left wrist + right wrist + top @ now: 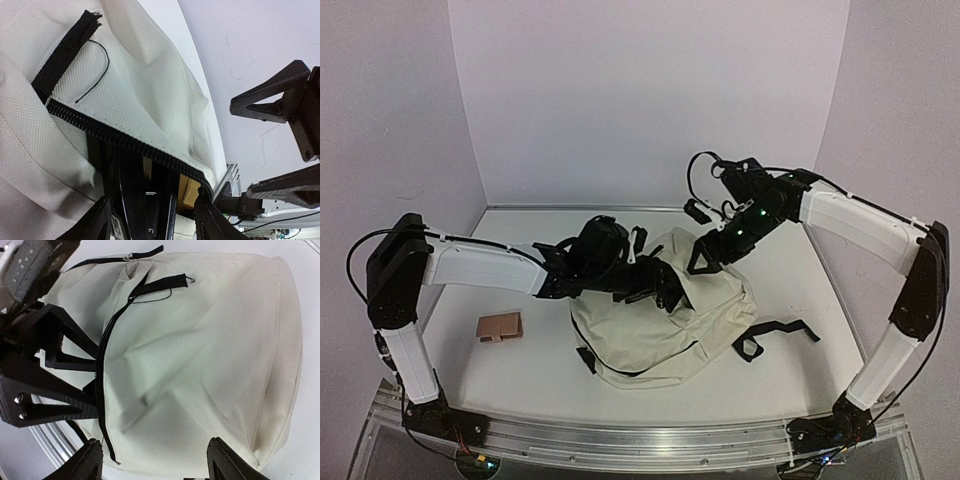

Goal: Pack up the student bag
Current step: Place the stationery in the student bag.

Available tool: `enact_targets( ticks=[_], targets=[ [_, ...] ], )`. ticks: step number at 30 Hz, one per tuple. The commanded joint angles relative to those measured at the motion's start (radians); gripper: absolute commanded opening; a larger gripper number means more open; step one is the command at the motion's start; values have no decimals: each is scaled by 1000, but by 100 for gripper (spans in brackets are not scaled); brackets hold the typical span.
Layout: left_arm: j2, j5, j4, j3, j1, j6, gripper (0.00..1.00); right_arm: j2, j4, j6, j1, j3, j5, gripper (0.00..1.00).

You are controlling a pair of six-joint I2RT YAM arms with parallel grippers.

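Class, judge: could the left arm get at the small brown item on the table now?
Probably yes: the brown item lies uncovered on the table beside the left arm, apart from the student bag.

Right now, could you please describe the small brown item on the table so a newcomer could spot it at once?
Find the large cream fabric backpack slumped in the middle of the white table. To its left, a small flat reddish-brown rectangular piece lies alone, not touching the bag. It is the only brown thing, and far the smallest.
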Motion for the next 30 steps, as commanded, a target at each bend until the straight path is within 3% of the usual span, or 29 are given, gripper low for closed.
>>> enact_targets(
  ticks=[1,7,15,20,30],
  targets=[
    [-60,-10,5,-22,-22,2,55,-79,-17,-11,-34,-42,-31,73],
    [-56,-8,-24,-32,-39,-2,48,-98,-31,-45,-127,-125,-40,75],
    [14,19,45,-11,-49,-12,25,-59,-32,-64,-201,-161,-74,90],
    [58,14,91,16,-50,-10,22,-10,-35,-60,-218,-157,-125,98],
    [142,9,165,85,-45,-9,18,37,-37,-58,-218,-181,-341,93]
  ],
)
